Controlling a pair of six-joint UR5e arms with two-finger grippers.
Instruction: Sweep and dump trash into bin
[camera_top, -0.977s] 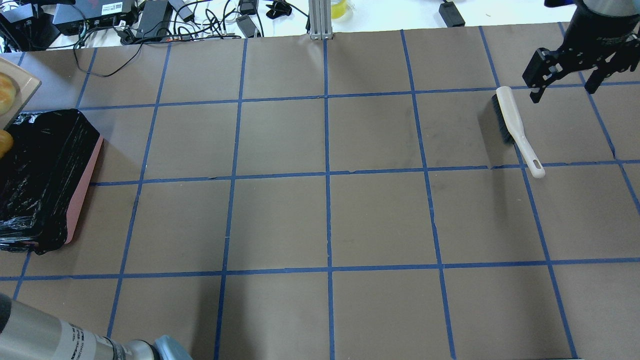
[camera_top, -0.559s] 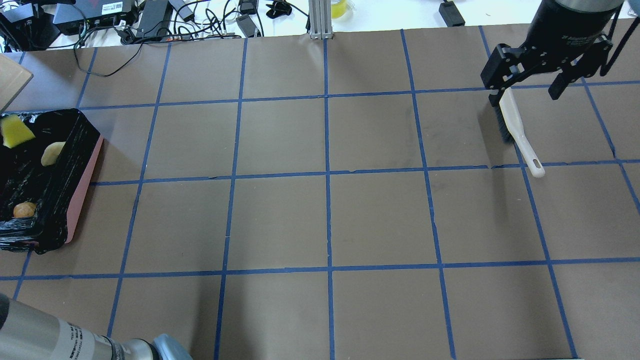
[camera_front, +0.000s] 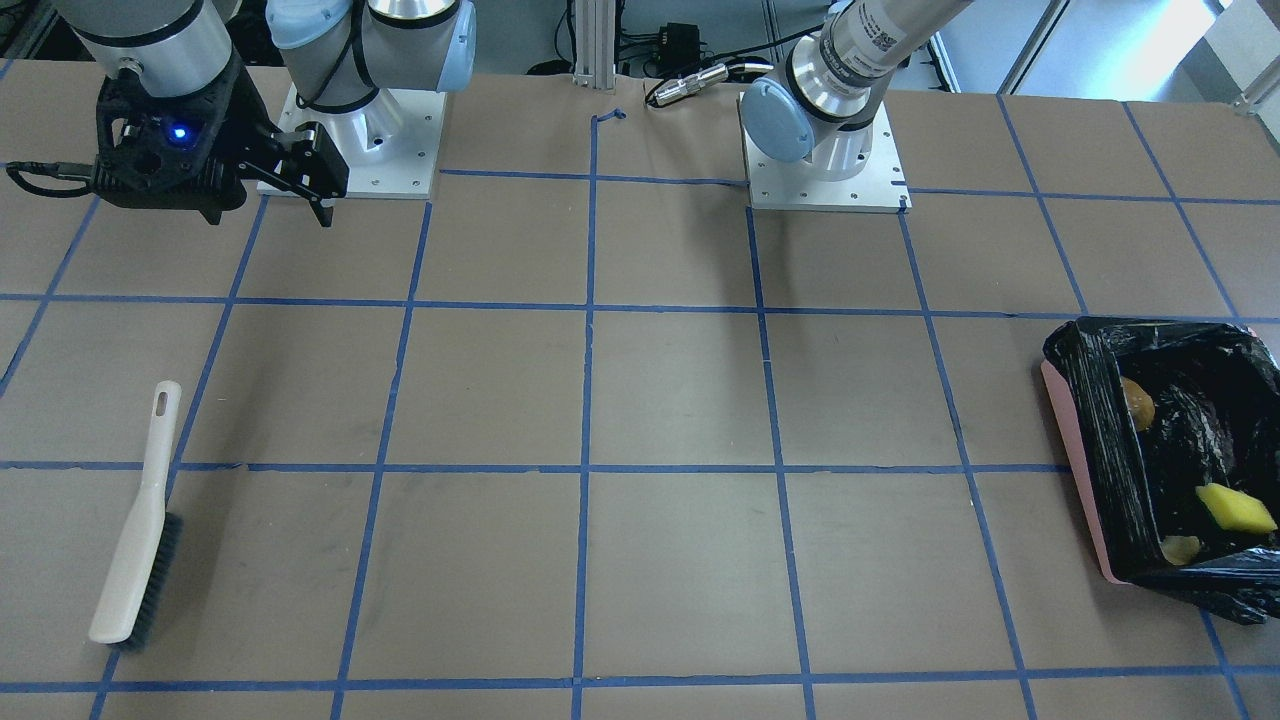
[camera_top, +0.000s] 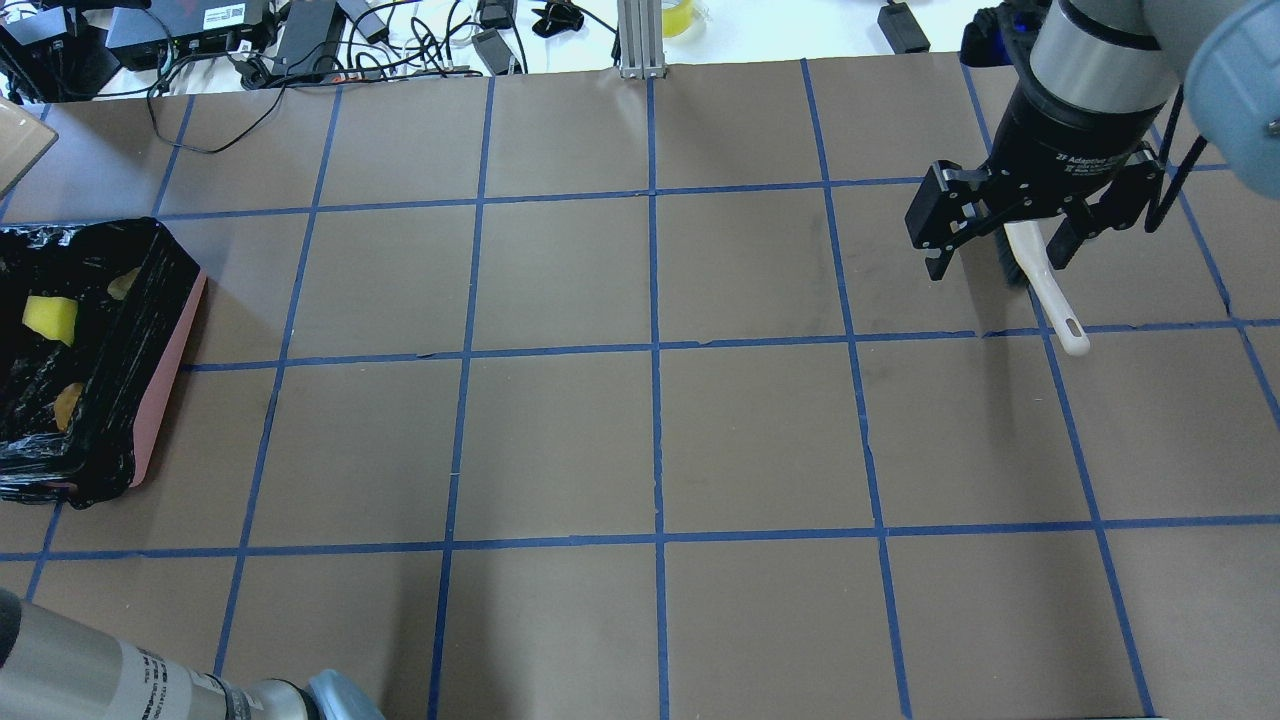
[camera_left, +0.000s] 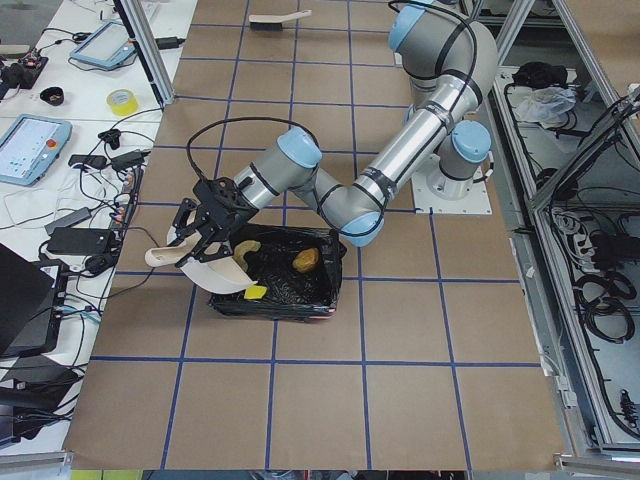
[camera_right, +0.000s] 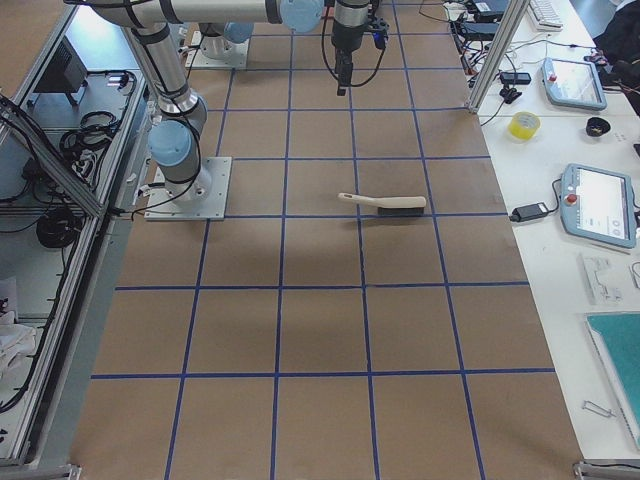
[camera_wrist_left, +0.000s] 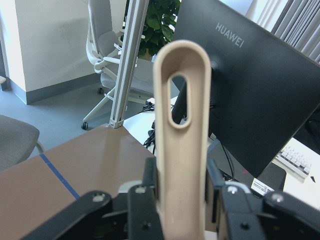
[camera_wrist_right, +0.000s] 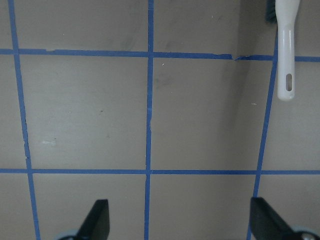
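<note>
The bin (camera_front: 1075, 470), pink-sided with a black bag, stands at the table's left end (camera_top: 165, 370). In it lie the yellow-green wedge (camera_front: 1235, 508), the golden-brown lump (camera_front: 1136, 405) and the tan croissant piece (camera_front: 1182, 548). My left gripper (camera_wrist_left: 180, 200) is shut on the beige dustpan's handle (camera_wrist_left: 180, 125) and holds the dustpan (camera_left: 210, 268) tilted over the bin's far edge. My right gripper (camera_top: 998, 262) is open and empty, hovering to the left of the white brush (camera_top: 1055, 300). The brush lies flat on the table (camera_front: 135, 530).
Cables, power bricks and a tape roll (camera_top: 680, 15) lie on the white bench beyond the table's far edge. A metal post (camera_top: 637, 40) stands at the middle of that edge. Blue tape lines grid the brown tabletop.
The three trash pieces have dropped from the dustpan into the bin and settled. The dustpan has lifted a little. My right gripper has moved left and nearer.
</note>
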